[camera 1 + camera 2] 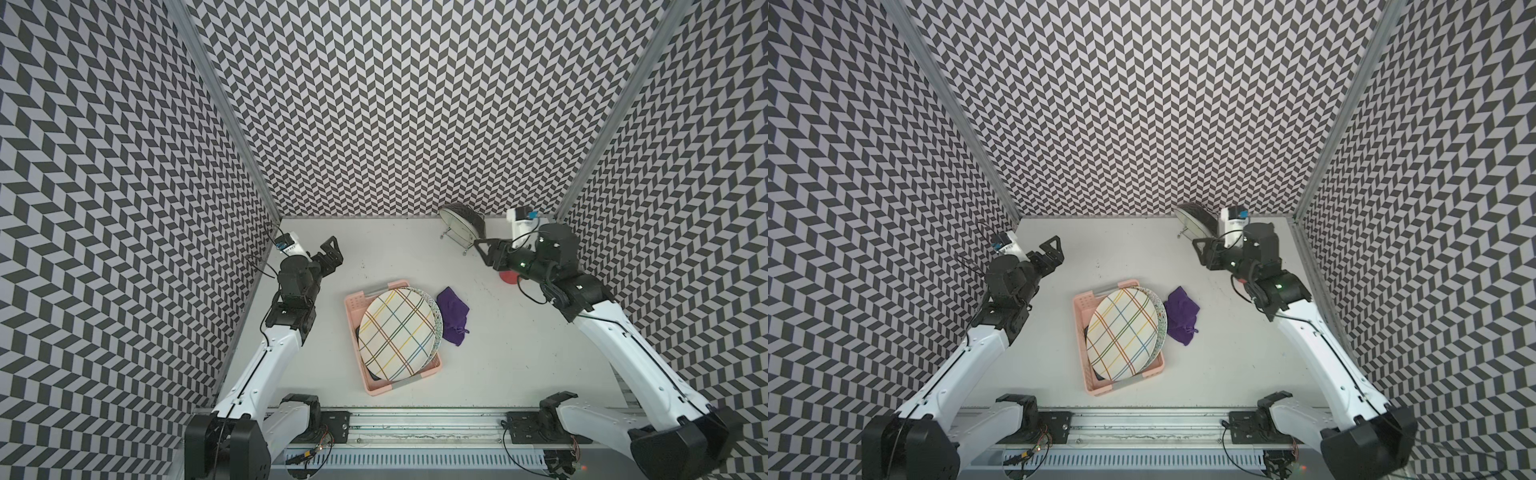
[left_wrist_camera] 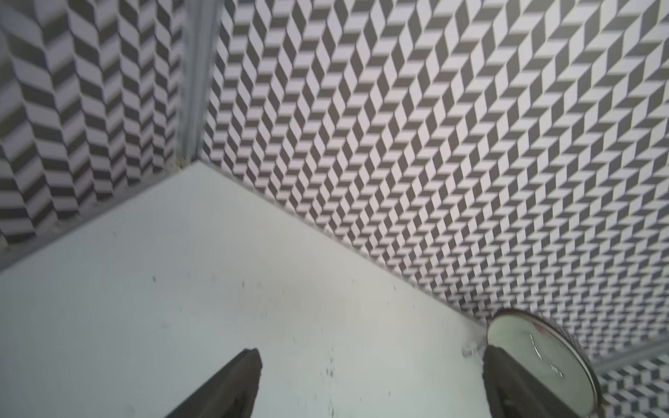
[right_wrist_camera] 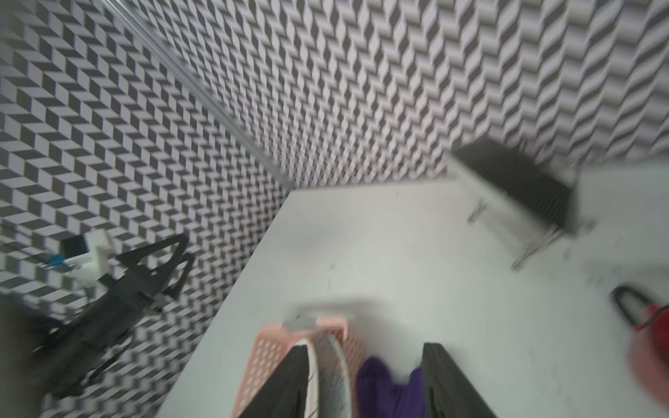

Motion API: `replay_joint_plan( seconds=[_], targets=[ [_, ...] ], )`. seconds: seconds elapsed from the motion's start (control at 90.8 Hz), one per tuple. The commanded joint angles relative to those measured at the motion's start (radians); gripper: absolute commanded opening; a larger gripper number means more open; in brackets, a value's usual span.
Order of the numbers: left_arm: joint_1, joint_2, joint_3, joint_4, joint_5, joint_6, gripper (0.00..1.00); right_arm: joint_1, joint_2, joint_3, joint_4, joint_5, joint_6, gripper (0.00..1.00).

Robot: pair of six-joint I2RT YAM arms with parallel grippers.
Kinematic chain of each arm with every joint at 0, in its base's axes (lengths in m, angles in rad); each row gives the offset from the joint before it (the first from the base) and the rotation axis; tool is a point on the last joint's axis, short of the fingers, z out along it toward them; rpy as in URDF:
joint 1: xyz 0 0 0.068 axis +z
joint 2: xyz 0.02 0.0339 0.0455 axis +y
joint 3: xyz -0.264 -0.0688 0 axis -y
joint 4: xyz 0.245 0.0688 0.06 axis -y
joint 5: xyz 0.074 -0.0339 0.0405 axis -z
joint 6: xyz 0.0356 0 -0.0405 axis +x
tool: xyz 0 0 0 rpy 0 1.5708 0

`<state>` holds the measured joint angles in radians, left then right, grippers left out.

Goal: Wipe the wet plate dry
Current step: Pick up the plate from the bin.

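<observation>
**Plaid plate (image 1: 395, 332) waits in pink basket (image 1: 354, 305), arms wide of it**

The plate leans in the basket mid-table, its edge overhanging the rim toward the purple cloth (image 1: 453, 313) just beside it. The left gripper (image 1: 333, 252) hangs near the left wall, jaws wide. The right gripper (image 1: 482, 252) (jaws parted, empty) sits by the dish rack (image 1: 461, 224) at the back edge

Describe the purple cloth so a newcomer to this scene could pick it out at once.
Start at the white table and find the pink basket near its middle, stacked with plates. Just beside the basket, on the robot's right, lies the crumpled purple cloth, the only soft, dark-violet thing among hard, pale plates.
</observation>
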<state>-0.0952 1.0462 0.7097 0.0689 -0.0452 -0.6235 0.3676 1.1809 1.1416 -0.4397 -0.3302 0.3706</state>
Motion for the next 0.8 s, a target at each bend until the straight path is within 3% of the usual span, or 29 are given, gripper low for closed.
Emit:
replay_joint_plan(
  seconds=[0.0,0.242,0.463,0.661,0.793],
  targets=[
    [-0.010,-0.017,-0.030,-0.328,0.143,-0.117,0.85,0.100,0.034,-0.005,-0.222,-0.112,0.004,0.41],
    [-0.023,-0.082,-0.177,-0.321,0.258,-0.136,0.59,0.287,0.114,-0.060,-0.150,-0.083,0.088,0.37],
    [-0.027,-0.027,-0.271,-0.203,0.385,-0.137,0.52,0.334,0.238,-0.054,-0.060,-0.126,0.109,0.45],
    [-0.027,-0.008,-0.288,-0.128,0.443,-0.105,0.32,0.375,0.324,-0.022,-0.013,-0.184,0.102,0.38],
    [-0.028,-0.008,-0.292,-0.090,0.477,-0.114,0.26,0.400,0.319,-0.020,0.036,-0.237,0.119,0.33]
  ],
)
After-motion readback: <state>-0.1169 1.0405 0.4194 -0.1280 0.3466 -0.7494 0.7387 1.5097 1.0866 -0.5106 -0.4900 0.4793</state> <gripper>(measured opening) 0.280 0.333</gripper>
